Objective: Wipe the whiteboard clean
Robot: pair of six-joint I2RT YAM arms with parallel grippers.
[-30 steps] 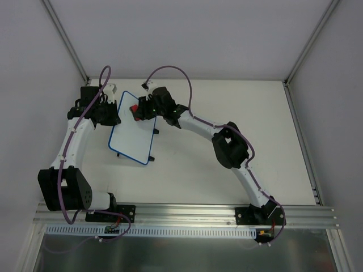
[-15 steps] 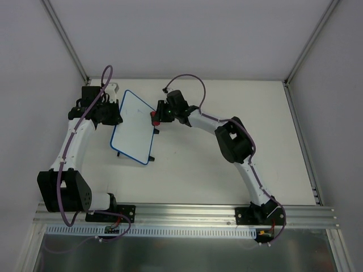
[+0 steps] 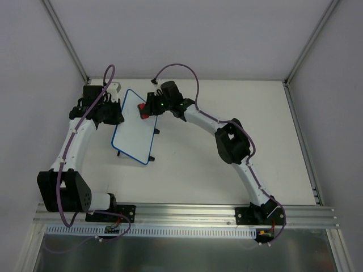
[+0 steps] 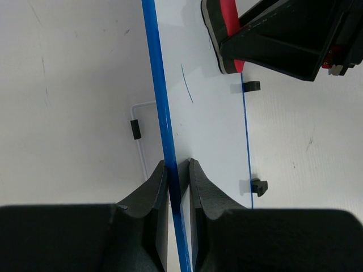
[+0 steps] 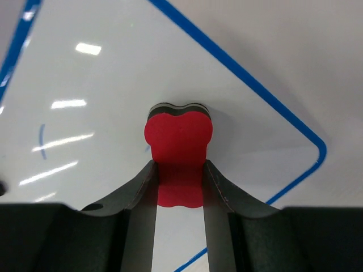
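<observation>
— Please, where is the whiteboard at this moment?

— It is on the far left part of the bench, not far from the far left corner. In the top view its long sides run slanted, the far end leaning a little to the right. It is raised on its left long side.

— And the left gripper, is it holding something?

— Yes. Its two fingers are pressed together on the left long edge of the board, with the blue rim caught between them. One finger is on the outer side of the rim and the other is over the white surface.

— What about the right gripper?

— It is clamped on the eraser, a small red piece with a dark layer at its far end. The fingers grip it by its narrow middle, and the rounded end sticks out in front of them.

— Does the eraser touch the board?

— It looks so. The rounded end rests against the white surface, in the far part of the board, near its far right rounded corner.

— Is there any writing on the board?

— Two short blue strokes, thin and slightly curved. One is apart from the eraser, toward the middle of the board.

— Anything else on the board itself?

— Two small black feet at its right long edge, one near the near end and one closer to the middle.
</observation>
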